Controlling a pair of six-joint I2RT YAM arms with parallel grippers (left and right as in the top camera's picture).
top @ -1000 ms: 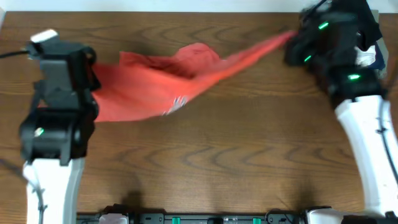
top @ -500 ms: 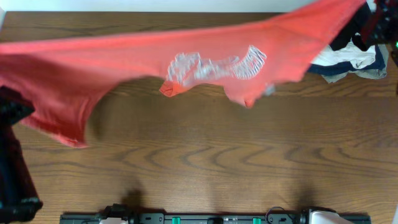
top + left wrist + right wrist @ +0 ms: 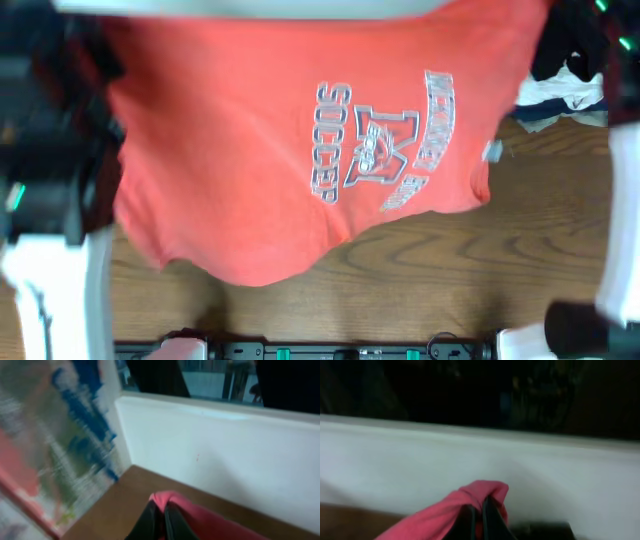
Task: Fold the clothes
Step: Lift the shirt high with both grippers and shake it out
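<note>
The coral-red T-shirt point(image 3: 250, 150) hangs spread out in the air close under the overhead camera, its grey and white soccer print point(image 3: 385, 140) facing up. It hides most of the table. My left gripper point(image 3: 161, 519) is shut on a pinch of the red cloth point(image 3: 200, 520) near the table's back left corner. My right gripper point(image 3: 479, 519) is shut on another pinch of the red cloth point(image 3: 465, 500) in front of the white back wall. In the overhead view both grippers are hidden by the shirt or blurred.
A heap of black, white and navy garments point(image 3: 570, 80) lies at the back right. Brown table point(image 3: 450, 280) shows along the front. A white wall point(image 3: 225, 455) runs behind the table. My left arm point(image 3: 50, 200) stands at left, my right arm point(image 3: 620, 230) at right.
Both arms have lifted and stretched the shirt: from hanging bunched between the grippers above the table, it rose and now hangs wide and flat with its print fully visible.
</note>
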